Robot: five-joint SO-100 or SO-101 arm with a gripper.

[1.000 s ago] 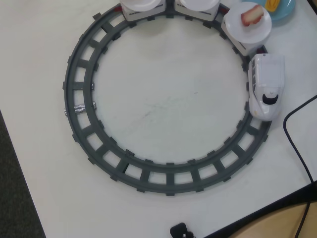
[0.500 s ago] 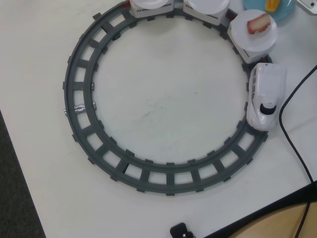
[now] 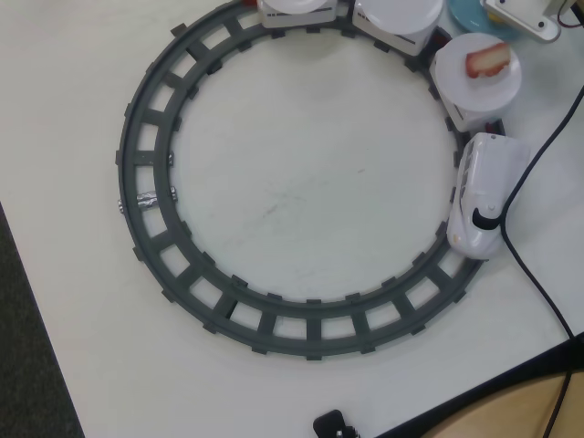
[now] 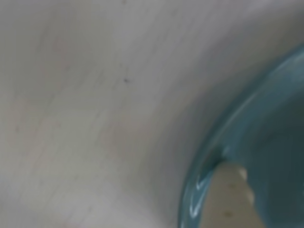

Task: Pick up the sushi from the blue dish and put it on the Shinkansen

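The blue dish (image 4: pixel 237 123), glossy round plastic, curves beside bare white table (image 4: pixel 95 95); gripper (image 4: pixel 228 199) jaw state unclear.

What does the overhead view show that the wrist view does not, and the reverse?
Only the overhead view shows the round track, the Shinkansen with its plate cars, and a red-and-white piece on one white plate. Only the wrist view shows, blurred and close, a pale fingertip at the dish rim. Both show the blue dish and the white table. The yellow sushi appears, in part, only in the overhead view.
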